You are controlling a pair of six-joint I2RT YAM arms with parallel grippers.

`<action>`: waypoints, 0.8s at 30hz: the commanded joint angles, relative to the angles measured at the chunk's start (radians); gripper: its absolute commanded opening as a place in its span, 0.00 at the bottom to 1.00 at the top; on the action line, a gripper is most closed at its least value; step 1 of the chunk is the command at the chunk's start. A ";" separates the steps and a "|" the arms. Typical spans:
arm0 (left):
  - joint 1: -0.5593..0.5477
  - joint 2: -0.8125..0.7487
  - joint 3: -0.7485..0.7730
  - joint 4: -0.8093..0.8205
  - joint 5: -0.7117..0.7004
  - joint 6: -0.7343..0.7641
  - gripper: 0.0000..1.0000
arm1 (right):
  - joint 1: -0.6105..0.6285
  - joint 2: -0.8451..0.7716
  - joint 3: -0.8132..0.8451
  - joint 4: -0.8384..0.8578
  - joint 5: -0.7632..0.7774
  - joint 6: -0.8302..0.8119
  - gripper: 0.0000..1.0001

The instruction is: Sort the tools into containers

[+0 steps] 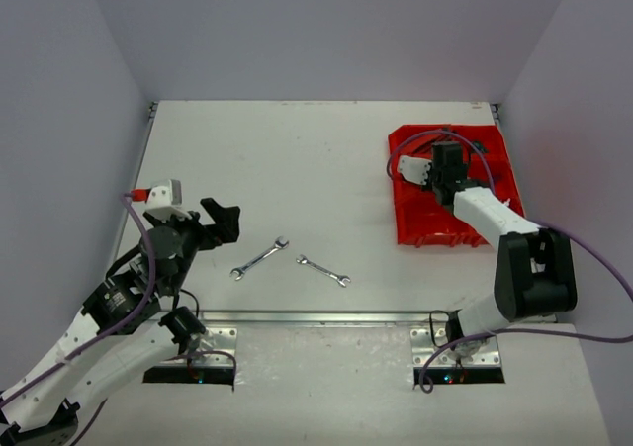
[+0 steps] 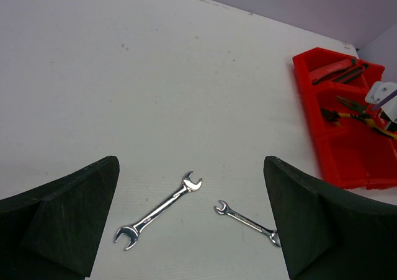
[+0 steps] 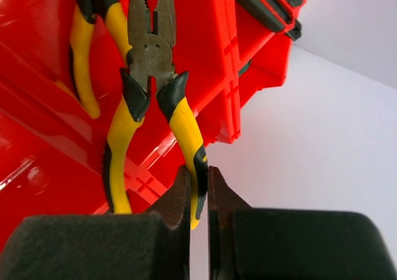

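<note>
Two silver wrenches lie on the white table: a larger wrench [image 1: 259, 259] [image 2: 158, 210] and a smaller wrench [image 1: 323, 271] [image 2: 246, 221]. My left gripper [image 1: 224, 221] [image 2: 189, 230] is open and empty, above and to the near left of them. The red tray [image 1: 425, 230] [image 2: 353, 162] stands at the right and holds pliers and other tools. My right gripper [image 1: 447, 164] [image 3: 198, 190] is shut on one handle of the yellow-black pliers [image 3: 152, 87], whose head reaches into the tray [image 3: 211, 56]. A second yellow-black pair [image 3: 84, 56] lies beside them.
Dark-handled tools [image 3: 267, 7] lie in the tray's far compartment. Grey walls close the table on the left, back and right. The tray sits tilted near the right wall. A metal rail [image 1: 326, 317] runs along the near edge.
</note>
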 commanded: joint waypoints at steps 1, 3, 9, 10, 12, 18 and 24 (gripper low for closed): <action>-0.001 -0.020 0.011 0.050 0.001 0.015 1.00 | -0.002 -0.036 -0.011 0.172 0.001 -0.037 0.16; -0.001 -0.022 0.010 0.050 -0.001 0.015 1.00 | 0.000 -0.037 -0.011 0.173 0.001 -0.032 0.61; -0.001 -0.015 0.011 0.049 -0.004 0.015 1.00 | 0.013 -0.031 0.048 0.119 -0.006 0.022 0.99; -0.001 -0.014 0.011 0.049 -0.005 0.015 1.00 | 0.018 -0.028 0.056 0.119 0.001 0.029 0.99; -0.001 -0.011 0.009 0.049 -0.006 0.015 1.00 | 0.032 -0.034 0.072 0.120 0.003 0.065 0.99; -0.002 0.009 0.008 0.049 -0.017 0.013 1.00 | 0.139 -0.035 0.483 -0.209 0.097 0.622 0.99; 0.000 0.067 0.020 0.026 -0.051 -0.009 1.00 | 0.204 -0.058 0.626 -0.537 -0.851 1.363 0.99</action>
